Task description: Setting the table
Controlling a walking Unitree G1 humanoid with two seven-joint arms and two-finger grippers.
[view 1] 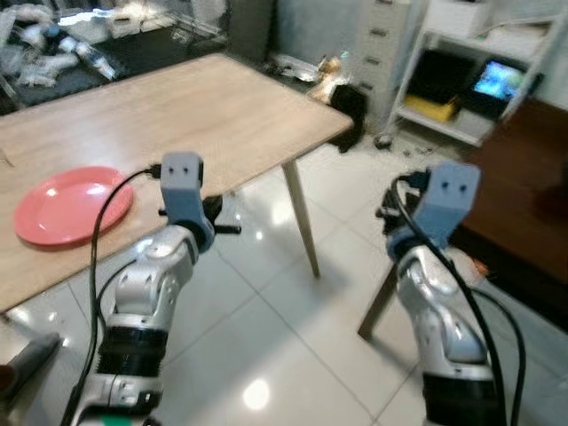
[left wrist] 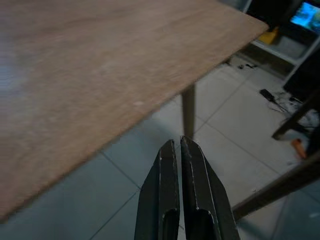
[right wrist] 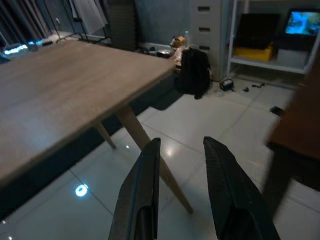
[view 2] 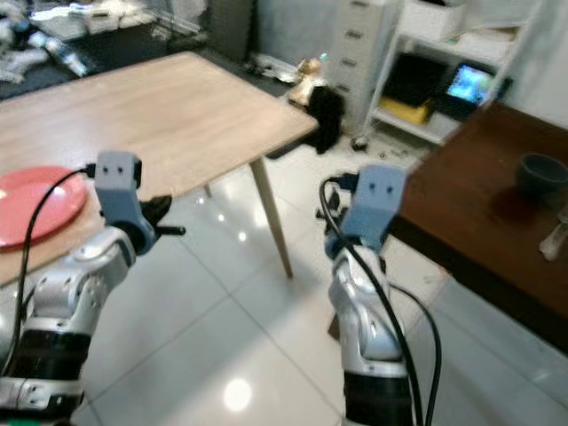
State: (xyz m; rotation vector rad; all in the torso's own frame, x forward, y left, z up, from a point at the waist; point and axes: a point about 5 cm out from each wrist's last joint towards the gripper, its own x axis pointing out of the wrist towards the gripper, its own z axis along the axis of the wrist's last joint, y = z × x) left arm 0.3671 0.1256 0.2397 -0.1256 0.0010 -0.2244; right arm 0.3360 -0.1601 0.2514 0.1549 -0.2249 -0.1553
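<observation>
A long table (view 1: pixel 195 115) of pale wood grain on slim angled legs stretches across a floor (view 1: pixel 266 337) of glossy white tiles that mirror the ceiling lights. On the robot's right stands a second, dark brown table (view 2: pixel 479 222), its top carrying a dark round bowl (view 2: pixel 541 173) whose contents cannot be made out, with a pale object lying just beside it at the frame edge, too cut off to identify. Against the far wall sit a grey drawer cabinet (view 1: pixel 383 44) and a white shelf unit (view 1: pixel 479 62) holding a lit screen (view 1: pixel 499 80) and something yellow on the lower shelf; a black bag (view 1: pixel 352 111) rests on the floor near the pale table's far corner, amid scattered clutter. A flat, round pink plate (view 1: pixel 71 204) lies on the pale table near its front edge on the robot's left, with nothing on it. The left gripper (left wrist: pixel 179 150) hangs just off that table edge, beside the plate and over the tiles, its two black fingers pressed together and holding nothing. The right gripper (right wrist: pixel 181 150) is raised over the open floor between the two tables, its fingers parted with a clear gap and holding nothing.
</observation>
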